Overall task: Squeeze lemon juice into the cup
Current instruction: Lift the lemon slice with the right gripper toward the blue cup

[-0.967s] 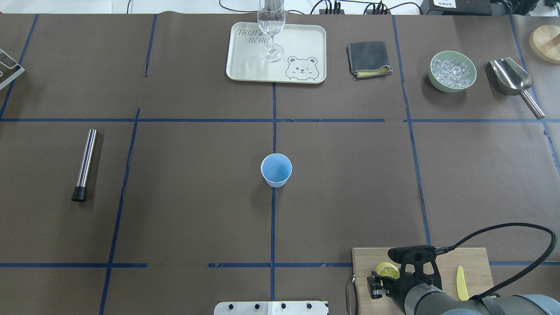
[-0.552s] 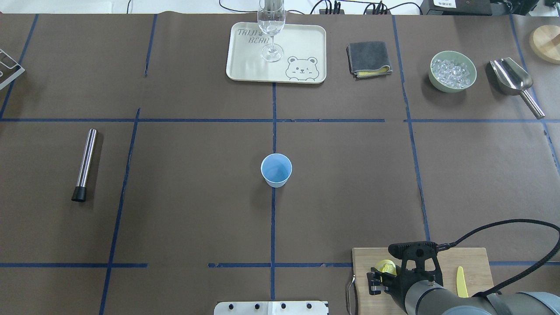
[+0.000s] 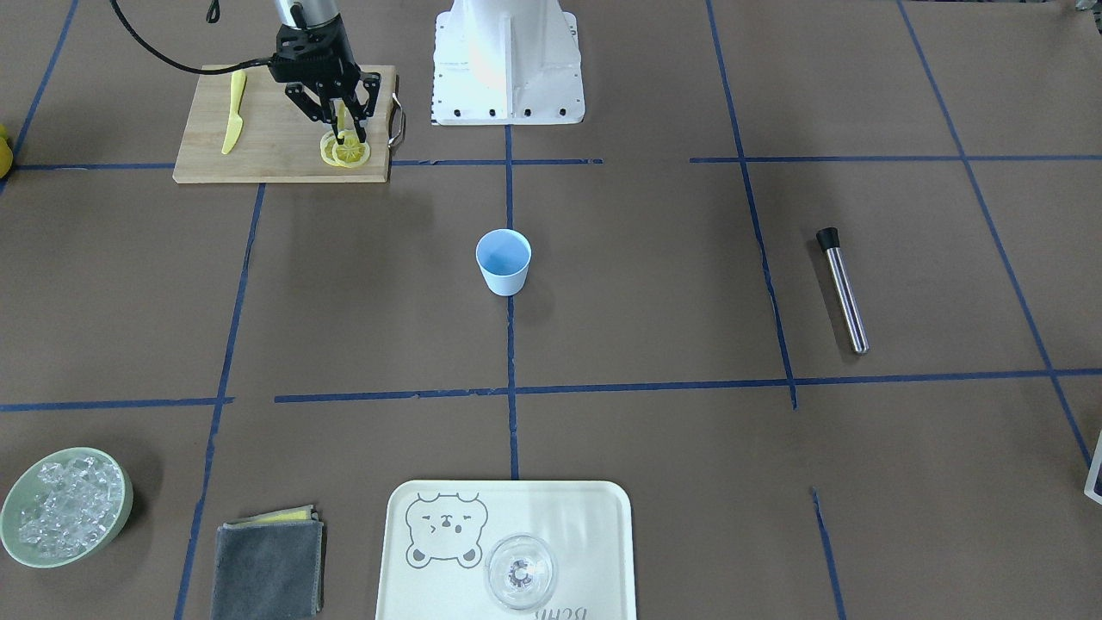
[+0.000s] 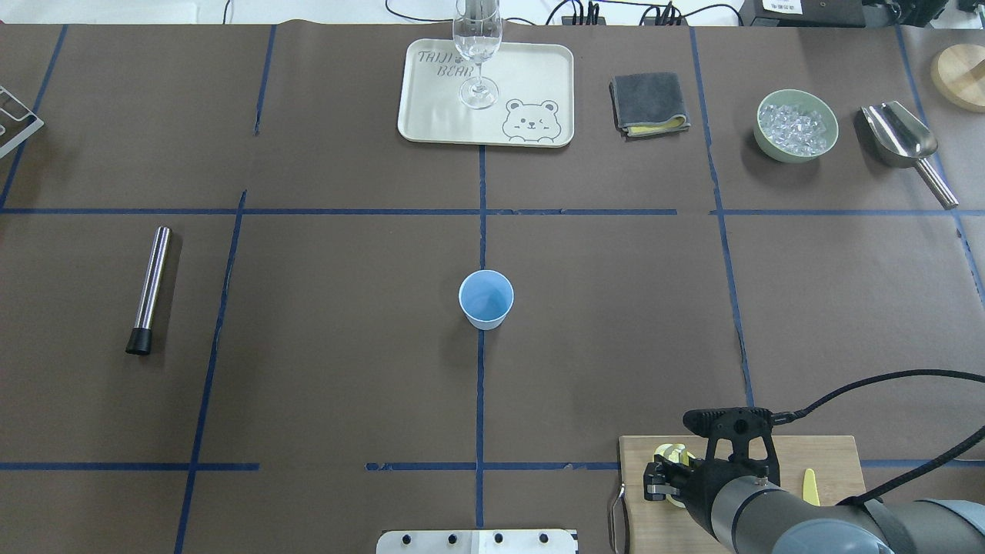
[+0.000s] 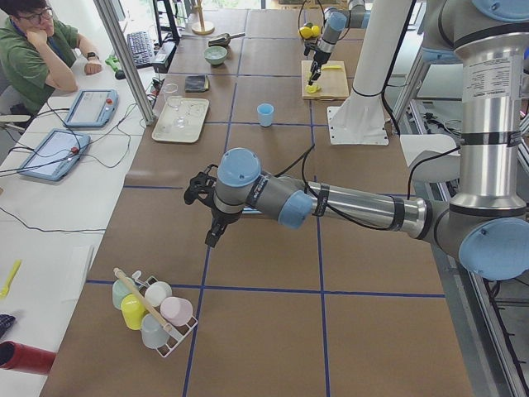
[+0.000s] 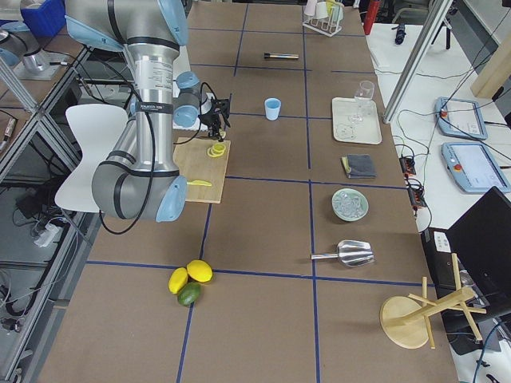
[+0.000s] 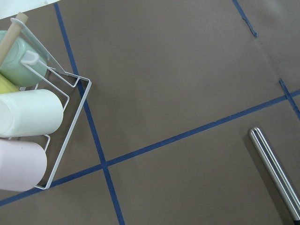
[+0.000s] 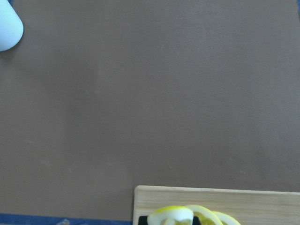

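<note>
Lemon slice (image 3: 351, 153) sat between the narrow-set fingers of my right pincer (image 3: 344, 136) above the cutting board (image 3: 258, 146), near right; whether they clamped it, I couldn't tell.

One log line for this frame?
phase: pickup | right claw: at lemon above cutting board, grip unclear | left claw: far from cup, state unclear | cup: upright, apart from both arms

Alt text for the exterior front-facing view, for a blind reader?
The right pincer is at a small pile of lemon slices on a wooden cutting board, upper left, with a yellow knife further left. A pale-blue cup stands alone mid-table; a tray with a glass, a grey cloth and a bowl of ice line the bottom edge.
</note>
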You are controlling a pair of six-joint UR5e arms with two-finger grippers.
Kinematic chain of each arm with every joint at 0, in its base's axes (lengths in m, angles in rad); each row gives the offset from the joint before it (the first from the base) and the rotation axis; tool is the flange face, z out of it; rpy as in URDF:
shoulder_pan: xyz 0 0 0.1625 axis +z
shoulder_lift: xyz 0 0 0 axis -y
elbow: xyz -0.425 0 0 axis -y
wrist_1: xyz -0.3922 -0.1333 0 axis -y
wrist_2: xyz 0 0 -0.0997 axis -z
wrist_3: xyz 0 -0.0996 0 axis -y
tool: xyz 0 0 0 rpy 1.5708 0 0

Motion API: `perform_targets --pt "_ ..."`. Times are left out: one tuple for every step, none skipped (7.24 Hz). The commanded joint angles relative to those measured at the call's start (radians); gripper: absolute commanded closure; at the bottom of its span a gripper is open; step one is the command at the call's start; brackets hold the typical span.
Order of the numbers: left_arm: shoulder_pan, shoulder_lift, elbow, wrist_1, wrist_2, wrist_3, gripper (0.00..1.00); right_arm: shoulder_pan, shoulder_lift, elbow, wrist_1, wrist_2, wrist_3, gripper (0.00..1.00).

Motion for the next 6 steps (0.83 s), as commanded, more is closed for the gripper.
perform_targets --pt "0.0 0.002 0.0 0.0 0.0 0.0 0.0 0.036 0.132 -0.001 -0.16 0.032 -0.003 0.63" --pt "0.0 0.002 0.0 0.0 0.0 0.0 0.0 0.051 0.173 -0.004 -0.196 0.033 -0.007 0.63" --pt "0.0 0.003 0.0 0.0 0.0 0.0 0.0 0.099 0.277 -0.01 -0.311 0.079 -0.011 0.63" --pt "0.0 0.005 0.0 0.0 0.0 0.0 0.0 0.157 0.401 -0.024 -0.432 0.145 -0.028 0.63" --pt "0.0 0.005 0.0 0.0 0.0 0.0 0.0 0.201 0.486 -0.071 -0.467 0.168 -0.052 0.63" --pt "0.0 0.005 0.0 0.0 0.0 0.0 0.0 0.25 0.554 -0.132 -0.469 0.206 -0.089 0.63"
